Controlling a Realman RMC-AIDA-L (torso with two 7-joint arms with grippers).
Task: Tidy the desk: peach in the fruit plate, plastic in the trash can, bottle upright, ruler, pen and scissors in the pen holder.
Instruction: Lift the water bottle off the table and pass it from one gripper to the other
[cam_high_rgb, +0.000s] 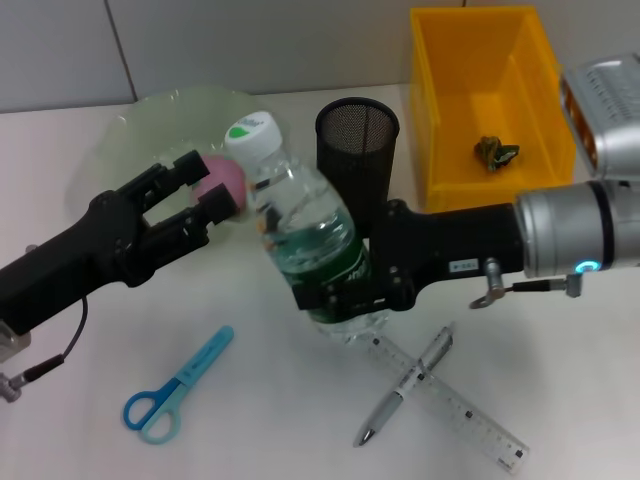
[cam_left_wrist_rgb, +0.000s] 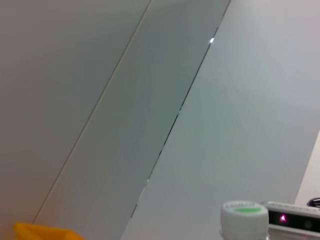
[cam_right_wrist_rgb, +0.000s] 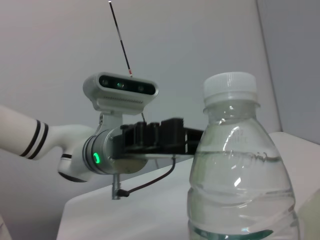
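right gripper (cam_high_rgb: 340, 290) clamped bottle (cam_high_rgb: 300, 235) at label, beside pen holder (cam_high_rgb: 357, 150) | water-heavy, slick, squashy; grip mid-body | left gripper (cam_high_rgb: 195, 200) released

White desk (cam_high_rgb: 80, 440): scissors (cam_high_rgb: 176, 388), pen (cam_high_rgb: 405, 385) across ruler (cam_high_rgb: 447, 402), mesh pen holder (cam_high_rgb: 357, 150), yellow bin (cam_high_rgb: 489, 100), plate (cam_high_rgb: 150, 125).

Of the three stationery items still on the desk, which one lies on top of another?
The silver pen: it lies crosswise over the clear plastic ruler. The blue-handled scissors lie apart, alone, on the robot's left.
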